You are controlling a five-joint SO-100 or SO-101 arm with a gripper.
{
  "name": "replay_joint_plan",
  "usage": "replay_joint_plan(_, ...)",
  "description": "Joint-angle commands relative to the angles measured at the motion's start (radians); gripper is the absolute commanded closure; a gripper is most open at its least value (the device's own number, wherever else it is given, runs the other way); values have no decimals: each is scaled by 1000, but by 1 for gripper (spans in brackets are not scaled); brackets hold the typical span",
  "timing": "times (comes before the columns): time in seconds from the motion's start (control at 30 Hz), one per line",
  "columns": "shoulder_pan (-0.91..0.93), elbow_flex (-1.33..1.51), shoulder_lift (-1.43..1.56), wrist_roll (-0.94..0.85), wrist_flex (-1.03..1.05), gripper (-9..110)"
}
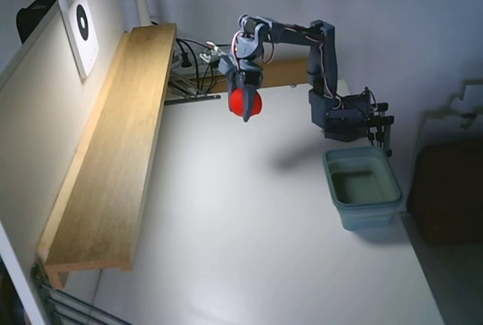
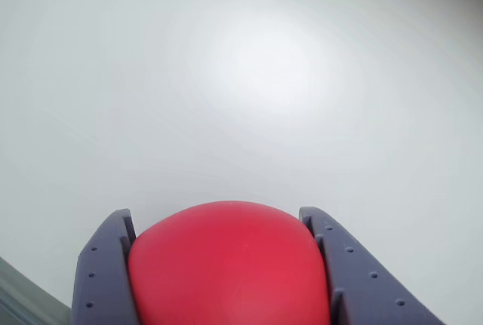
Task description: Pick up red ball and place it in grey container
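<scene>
Holding the ball (image 1: 245,102) clear of the table (image 1: 249,249), gripper (image 1: 247,110) pointing down; in the wrist view the jaws pinch it from both sides, so the grip looks centred. You've got it raised, probably to clear the tub (image 1: 362,188) rim on the way over. Tub sits well apart, lower right in the fixed view, beside the arm base, empty. You need a swing across, then a release above the opening.
</scene>
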Motion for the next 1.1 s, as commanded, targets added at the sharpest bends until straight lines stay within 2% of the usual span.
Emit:
replay_joint_plan(0.0, -114, -50, 18, 3, 15, 78)
replay_joint_plan(0.93, -938, -50, 18, 3, 15, 78)
replay_joint_plan(1.07, -970, -50, 18, 3, 15, 78)
